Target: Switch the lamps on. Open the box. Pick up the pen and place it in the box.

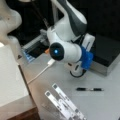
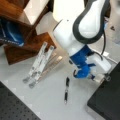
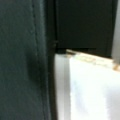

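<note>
So we're on the box-opening step: gripper (image 2: 101,77), grip state unclear, sits at the closed flat black-lidded box (image 1: 107,51); thin black pen (image 1: 89,89) lies at 6 o'clock.

— How does the arm (image 1: 65,30) stand?
— In both front views it bends down over the desk (image 1: 100,102), its white links folded, with the blue part of the wrist (image 1: 86,58) low.
— And the gripper (image 2: 100,77)?
— It is low at the desk's far side in a front view, pointing toward that view's right. Whether its jaws are open or closed is unclear.
</note>
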{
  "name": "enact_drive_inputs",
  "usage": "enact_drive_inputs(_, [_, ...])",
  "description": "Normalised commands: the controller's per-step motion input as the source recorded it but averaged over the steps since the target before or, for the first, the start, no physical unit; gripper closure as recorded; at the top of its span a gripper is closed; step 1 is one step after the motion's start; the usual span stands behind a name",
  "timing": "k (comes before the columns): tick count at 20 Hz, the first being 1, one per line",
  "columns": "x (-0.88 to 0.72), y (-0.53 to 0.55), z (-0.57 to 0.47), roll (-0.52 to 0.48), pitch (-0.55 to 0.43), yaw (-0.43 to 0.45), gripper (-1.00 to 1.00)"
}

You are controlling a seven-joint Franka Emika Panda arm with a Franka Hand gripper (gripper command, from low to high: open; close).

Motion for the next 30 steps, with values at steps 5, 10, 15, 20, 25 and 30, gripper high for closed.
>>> enact_drive_inputs(5, [-0.13, 0.05, 0.04, 0.04, 0.028, -0.077, 1.0])
enact_drive_inputs(10, [-0.12, 0.09, 0.03, 0.029, 0.024, -0.09, 1.0])
enact_drive_inputs(15, [-0.09, 0.12, 0.02, 0.028, 0.017, -0.105, 1.0])
enact_drive_inputs(20, [-0.05, 0.1, 0.01, 0.023, 0.022, -0.119, 1.0])
enact_drive_inputs(25, [-0.01, 0.11, 0.04, 0.007, 0.035, -0.127, 1.0])
enact_drive_inputs(30, [0.04, 0.14, 0.15, -0.037, 0.068, -0.135, 1.0])
